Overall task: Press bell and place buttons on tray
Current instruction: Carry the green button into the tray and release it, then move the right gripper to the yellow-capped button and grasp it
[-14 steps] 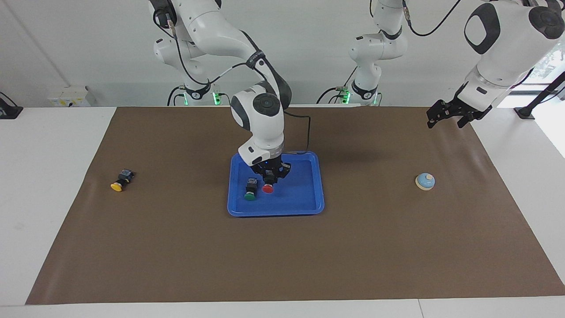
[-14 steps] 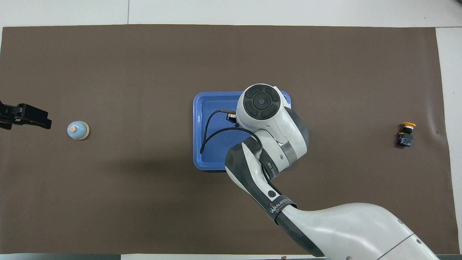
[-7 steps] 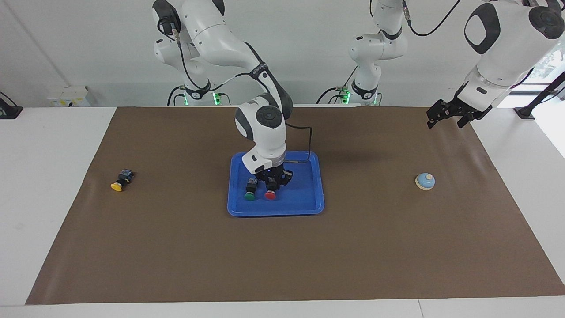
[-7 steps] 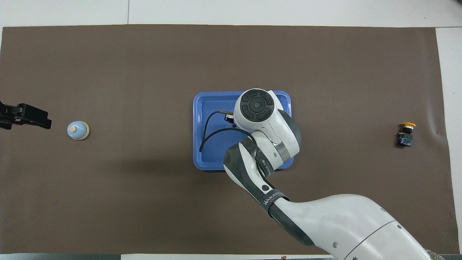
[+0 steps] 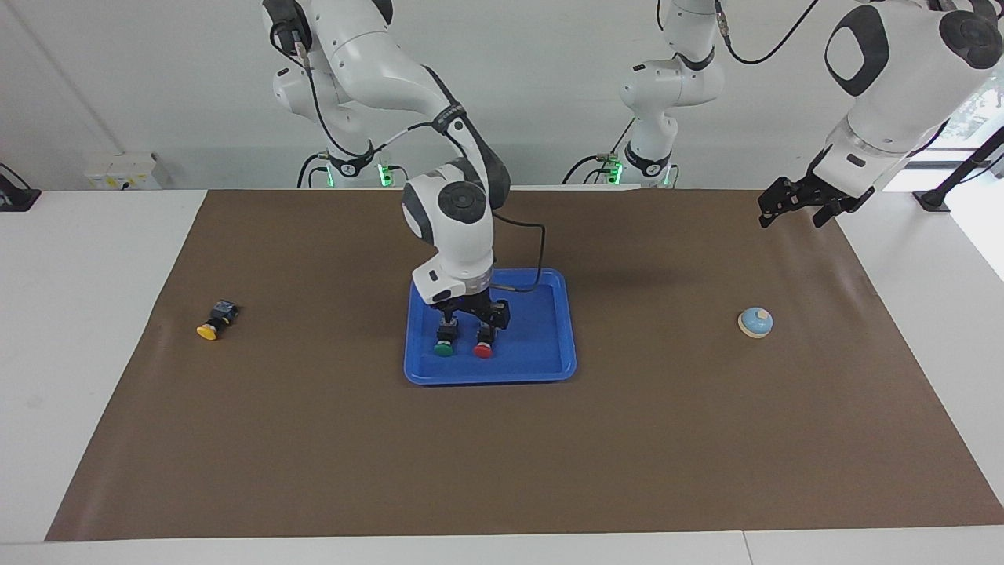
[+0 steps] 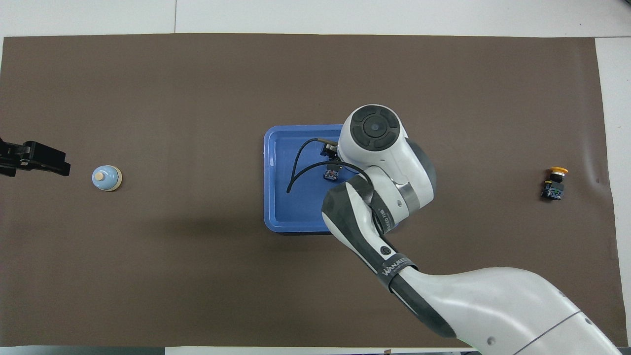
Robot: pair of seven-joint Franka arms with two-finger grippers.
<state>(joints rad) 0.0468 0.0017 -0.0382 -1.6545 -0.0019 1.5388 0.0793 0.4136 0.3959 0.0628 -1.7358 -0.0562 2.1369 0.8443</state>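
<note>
Right tool (image 5: 469,315), fingers apart above the red button (image 5: 483,346) in the tray (image 5: 549,345) mid-worktop, could topple it lifting; left tool (image 5: 800,202) waits, spread.

Right pincer (image 5: 473,312) over tray (image 5: 549,345), red button (image 5: 483,345) released

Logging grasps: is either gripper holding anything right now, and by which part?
Nothing seems held: the red button lies on the tray under the right gripper; the left gripper waits empty.

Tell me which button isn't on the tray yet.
The yellow button. It lies on the brown mat toward the right arm's end of the table, while the green button and red button sit side by side in the blue tray.
</note>
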